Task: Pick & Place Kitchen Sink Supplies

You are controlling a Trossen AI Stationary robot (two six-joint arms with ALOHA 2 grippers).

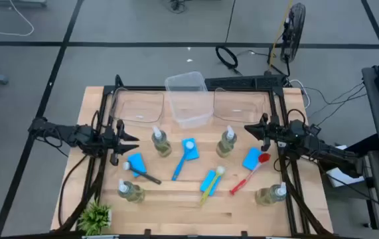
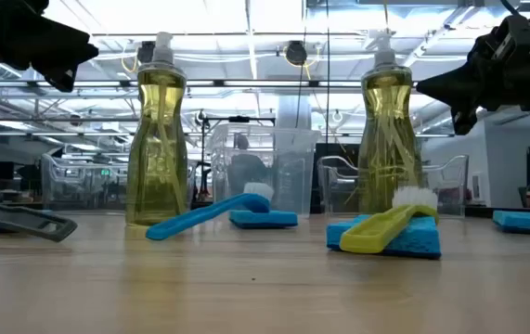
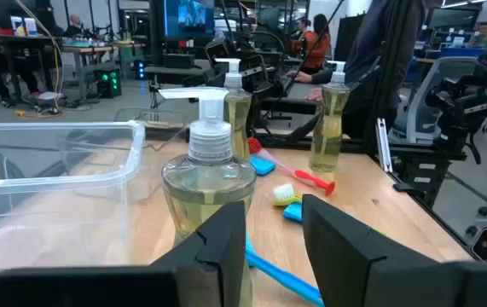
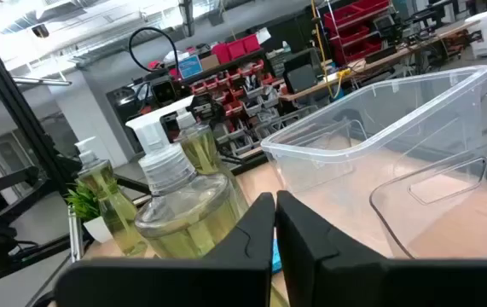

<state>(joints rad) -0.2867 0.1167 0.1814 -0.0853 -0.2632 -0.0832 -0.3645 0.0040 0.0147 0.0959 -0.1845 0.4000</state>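
Four clear pump bottles of yellowish soap stand upright on the table: two mid-table and two near the front edge. Flat blue sponges lie among black, blue, yellow-green and red brushes. My left gripper hovers open, left of the mid-left bottle. My right gripper hovers shut, right of the mid-right bottle. Both are above the table and touch nothing.
Three clear plastic bins sit along the far side: left, middle, right. A small green potted plant stands at the near left corner. Black frame posts run along both table sides.
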